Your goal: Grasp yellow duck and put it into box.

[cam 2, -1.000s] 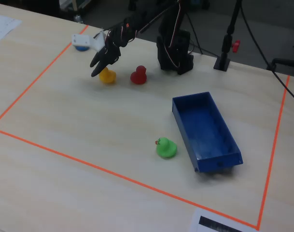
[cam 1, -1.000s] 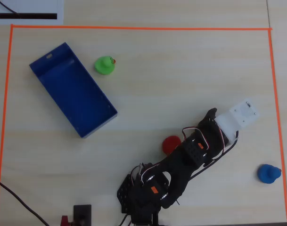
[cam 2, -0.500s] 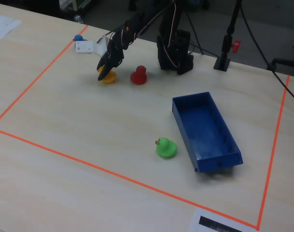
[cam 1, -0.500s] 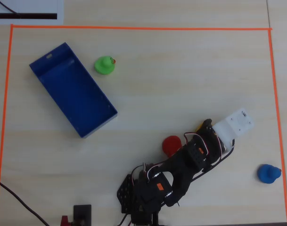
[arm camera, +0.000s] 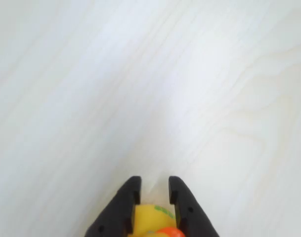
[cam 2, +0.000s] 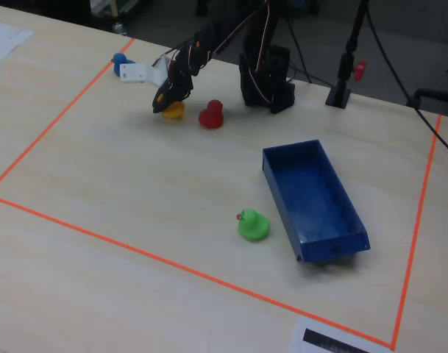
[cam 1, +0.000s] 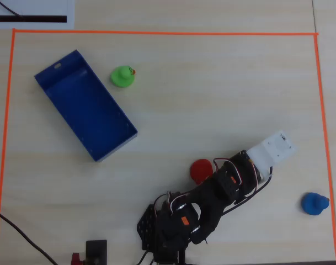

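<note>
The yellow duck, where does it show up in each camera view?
Overhead view: not visible, hidden under the arm.
Wrist view: yellow duck at bottom centre, between the gripper fingers.
Fixed view: upper left, just left of the red duck, a shared landmark.

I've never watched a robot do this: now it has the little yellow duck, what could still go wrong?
The tool seems to pinch the yellow duck at its edge only, so it might slip out when lifted. The red duck sits close beside it and could get knocked. The box lies far across the table, a long carry.
</note>
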